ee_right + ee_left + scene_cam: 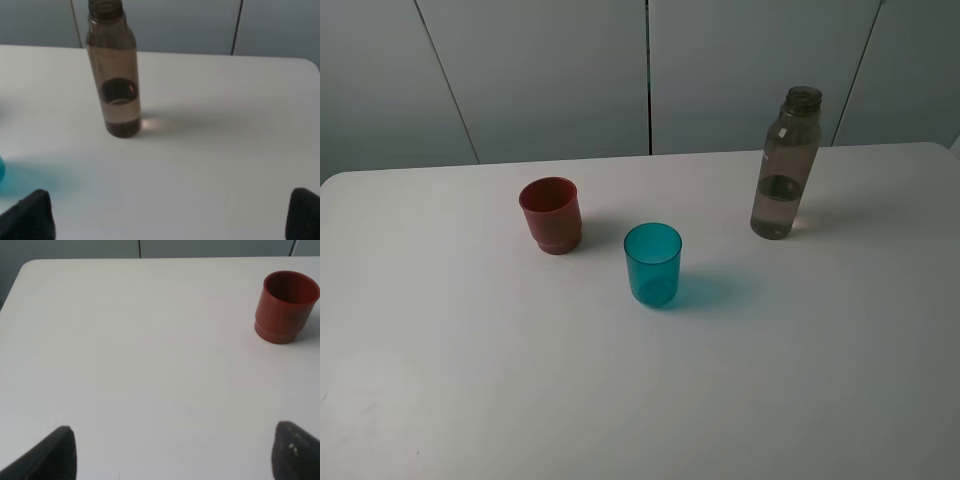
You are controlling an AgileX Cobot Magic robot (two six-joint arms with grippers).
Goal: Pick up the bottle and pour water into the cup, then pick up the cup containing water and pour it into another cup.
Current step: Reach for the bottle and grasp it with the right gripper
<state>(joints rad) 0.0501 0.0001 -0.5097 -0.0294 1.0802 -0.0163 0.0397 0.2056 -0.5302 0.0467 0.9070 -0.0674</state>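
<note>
Your left gripper [175,455] is spread wide with nothing between its fingers. The red-brown cup [287,306] stands upright on the table [470,380] well ahead of it, off to the side that faces the middle of the table. It can wait, since it is the last thing to be filled.

The teal tumbler [653,263] stands upright between the two arms, apart from both other vessels, and looks empty. Expect it to be light and smooth-walled, so an off-centre nudge would likely slide it.

The bottle [115,75] is your first target. It stands upright ahead of your right gripper [167,217], slightly toward the tumbler's side of its centre line. That gripper is also fully parted and holds nothing.

The bottle is uncapped, and the water fills roughly the lower third. Judge it light but tall and easy to tip, with slick plastic walls that may give under pressure. Take hold around the straight body, above the waterline and below the shoulder, and close firmly but gently.
</note>
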